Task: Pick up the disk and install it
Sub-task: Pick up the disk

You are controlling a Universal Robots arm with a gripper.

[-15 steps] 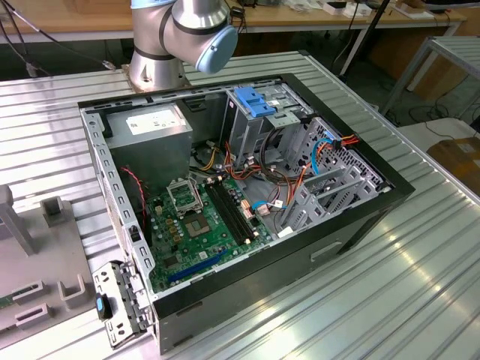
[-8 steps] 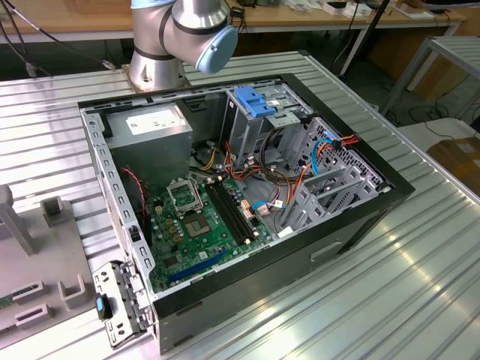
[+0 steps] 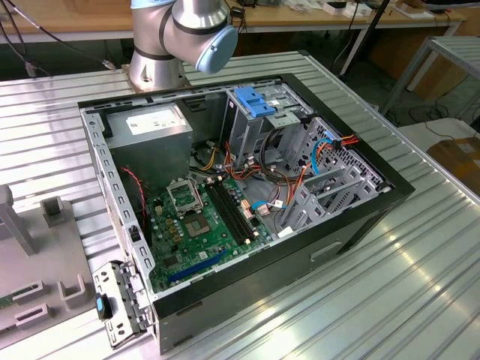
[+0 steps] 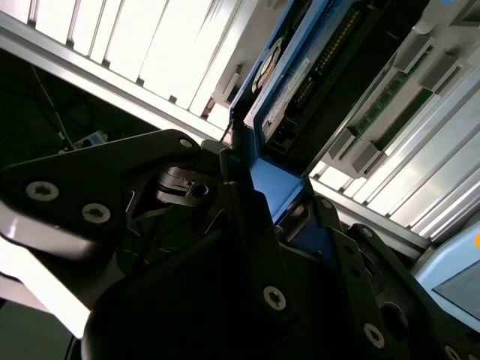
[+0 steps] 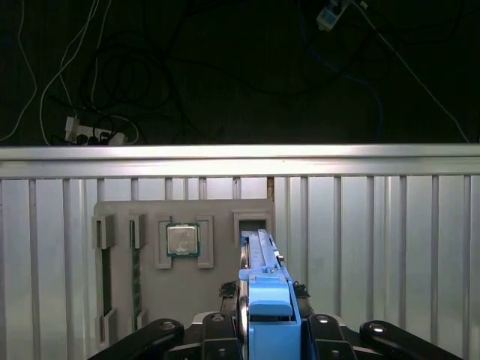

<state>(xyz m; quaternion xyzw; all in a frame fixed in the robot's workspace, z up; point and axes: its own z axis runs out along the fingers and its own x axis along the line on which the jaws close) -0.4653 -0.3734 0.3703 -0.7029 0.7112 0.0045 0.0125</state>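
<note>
The disk [image 5: 259,259] is seen edge-on in the first wrist view, a thin dark slab with a bright blue rail. It points away from my gripper [image 5: 268,324] toward a slot in the grey fixture plate [image 5: 187,300]. Dark fingers [image 5: 324,331] press against the blue rail from both sides, so the gripper is shut on the disk. In the second wrist view the disk [image 4: 300,71] shows its dark face and connector edge beyond the gripper [image 4: 274,196]. I cannot tell whether its far end still touches the slot.
The fixture plate also holds a processor chip [image 5: 182,240] and memory sticks [image 5: 136,277]. In the exterior view the open computer case [image 3: 360,225] lies on the ribbed metal table, with a light-blue bracket [image 3: 259,101] on its drive cage. The arm's base [image 3: 187,30] stands behind it.
</note>
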